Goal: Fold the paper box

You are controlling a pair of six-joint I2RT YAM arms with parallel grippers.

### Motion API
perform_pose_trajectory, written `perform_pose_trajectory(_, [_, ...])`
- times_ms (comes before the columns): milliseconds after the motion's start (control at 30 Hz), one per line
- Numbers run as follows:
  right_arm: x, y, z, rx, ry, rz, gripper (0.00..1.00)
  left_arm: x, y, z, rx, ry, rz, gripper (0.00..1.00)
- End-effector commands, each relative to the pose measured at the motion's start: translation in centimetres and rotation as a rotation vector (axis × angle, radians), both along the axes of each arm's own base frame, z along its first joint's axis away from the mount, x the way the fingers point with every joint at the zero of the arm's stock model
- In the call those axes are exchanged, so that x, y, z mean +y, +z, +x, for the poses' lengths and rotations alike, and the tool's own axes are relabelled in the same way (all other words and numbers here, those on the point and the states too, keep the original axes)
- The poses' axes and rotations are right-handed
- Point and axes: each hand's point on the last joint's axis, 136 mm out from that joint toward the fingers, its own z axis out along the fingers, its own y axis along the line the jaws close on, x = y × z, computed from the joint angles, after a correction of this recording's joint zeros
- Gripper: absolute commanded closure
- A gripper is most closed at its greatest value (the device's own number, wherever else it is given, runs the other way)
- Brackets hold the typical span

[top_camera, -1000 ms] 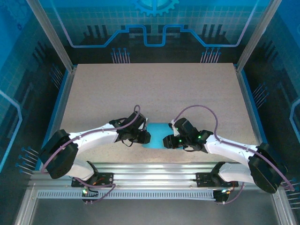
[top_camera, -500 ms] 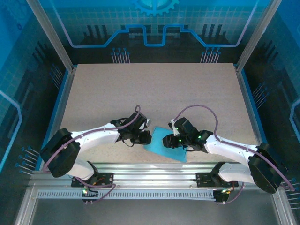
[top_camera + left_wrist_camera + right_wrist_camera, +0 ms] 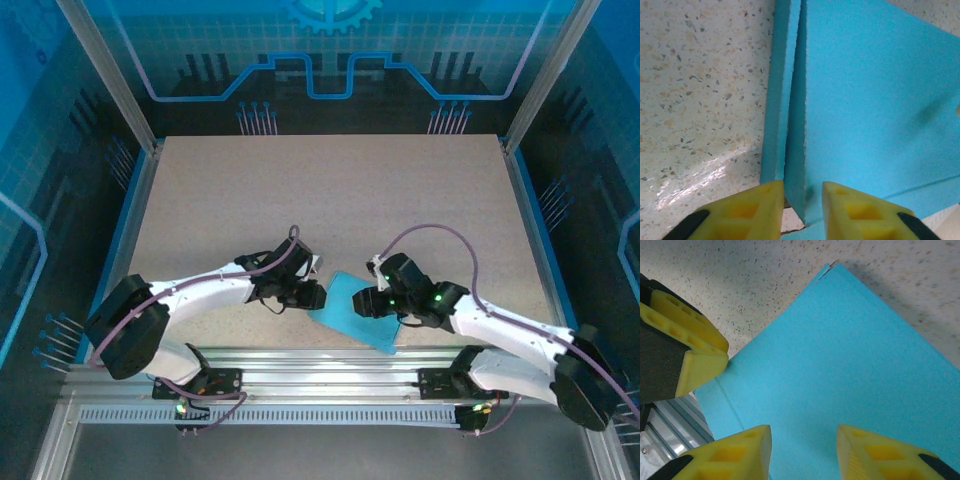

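The paper box point(image 3: 345, 318) lies blue side up, turned diagonally, near the front edge of the table between my two grippers. My left gripper point(image 3: 312, 296) is at its left corner. In the left wrist view the paper box point(image 3: 875, 100) has a raised flap edge point(image 3: 792, 150) standing between the yellow fingers of my left gripper point(image 3: 802, 205), against the left finger, with a gap to the right one. My right gripper point(image 3: 366, 303) is over the box's right part. Its fingers stand apart on either side of my right gripper point(image 3: 804, 450), above the flat blue face of the paper box point(image 3: 840, 355).
The speckled table point(image 3: 330, 200) stretches free behind the box. A metal rail point(image 3: 320, 360) runs along the near edge, close under the box's front corner, and the rail point(image 3: 670, 422) also borders the box's corner. A finger of the left gripper point(image 3: 695, 350) sits at that view's left.
The box has turned diagonally and slid toward the front right. The right gripper has risen a little. The left jaws stayed part open.
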Motion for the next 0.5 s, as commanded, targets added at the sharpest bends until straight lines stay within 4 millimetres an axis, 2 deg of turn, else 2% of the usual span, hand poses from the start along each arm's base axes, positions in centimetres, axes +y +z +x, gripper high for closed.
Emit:
perform_pose_trajectory(0, [-3.4,-0.4,-1.4,0.034,-0.086,-0.101,0.54,0.0,0.9,-0.5,-0.01,-0.057,-0.014,0.69])
perform_pose_trajectory(200, [-7.6,-1.7,-3.2,0.111,-0.247,-0.154,0.52,-0.4,0.7,-0.6,-0.009,-0.097,0.0,0.67])
perform_pose_trajectory(467, [-9.1,-4.3,-6.1,0.231,-0.31,-0.113,0.43,-1.1,0.5,-0.9,0.02,-0.112,-0.006,0.68])
